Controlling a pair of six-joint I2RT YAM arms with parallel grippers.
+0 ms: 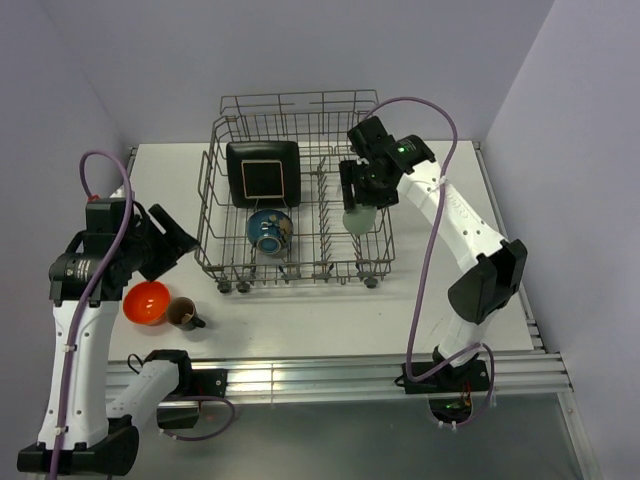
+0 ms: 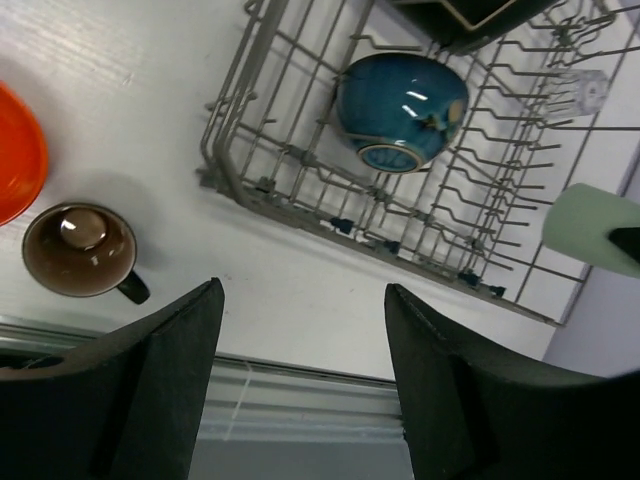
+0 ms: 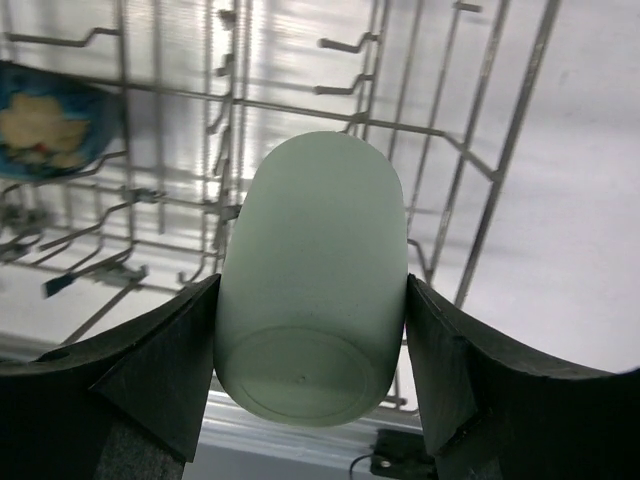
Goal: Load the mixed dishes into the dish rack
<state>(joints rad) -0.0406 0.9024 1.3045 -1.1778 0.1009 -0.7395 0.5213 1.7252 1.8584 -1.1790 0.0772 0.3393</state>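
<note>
Here's the rack point(image 1: 300, 105), filling the middle of the table, and it's already part loaded. The plate point(image 1: 262, 175) stands on edge in the back left section. Just in front of it the blue bowl point(image 1: 268, 231) lies tipped on its side among the tines.

Out on the bare table, left of the rack, sits the orange bowl point(image 1: 146, 302). It's waiting its turn, mouth up.

Now the action: the green cup point(image 3: 315, 270) is over the rack's right section. The right gripper point(image 3: 312, 350) is clamped on it, a finger pressed to each side, with the cup's base towards the wrist camera. Whether it already touches the wires, I cannot tell.

Beside the orange bowl is the mug point(image 1: 183, 314), upright, handle to the right. The left gripper point(image 2: 302, 300) hangs above the table near the rack's front left corner. Its jaws are apart with nothing between them (a free hand, then).

Smallest of all, what looks like the glass point(image 2: 588, 90) sits faintly among the far tines.

So the step in hand, I'd say, is placing the cup. The next move calls for lowering it between the tine rows until it seats, then letting go cleanly. After that, the mug and orange bowl are left, both within the left arm's reach.
</note>
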